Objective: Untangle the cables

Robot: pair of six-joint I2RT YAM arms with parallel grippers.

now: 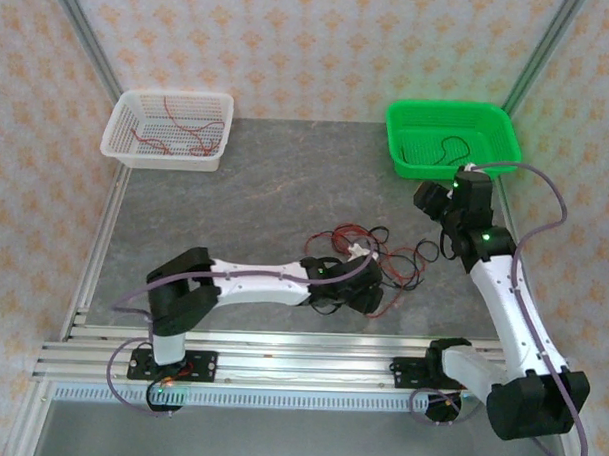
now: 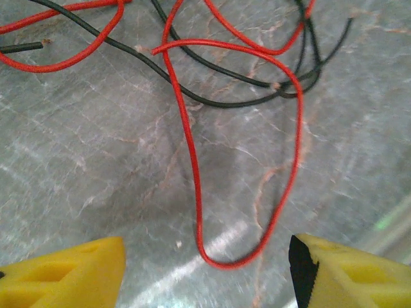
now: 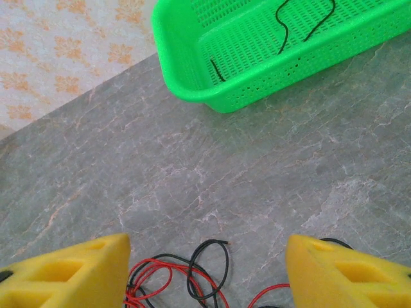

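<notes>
The cables (image 1: 376,253) lie as a loose snarl of thin red and black wires on the grey table, just right of centre. My left gripper (image 1: 368,292) hangs low at the snarl's near edge. Its yellow fingers (image 2: 64,276) stand open, and a red cable loop (image 2: 239,260) lies on the table between them, touched by neither. My right gripper (image 1: 435,205) is up at the right, between the snarl and the green basket, and is open with nothing in it. In the right wrist view, black and red loops (image 3: 221,256) lie on the table below its gap (image 3: 205,282).
A green basket (image 1: 407,157) at the back right holds a black wire (image 3: 302,22). A white basket (image 1: 122,147) at the back left holds red wires (image 1: 183,134). Patterned walls close the back and sides, and an aluminium rail (image 1: 280,362) runs along the near edge.
</notes>
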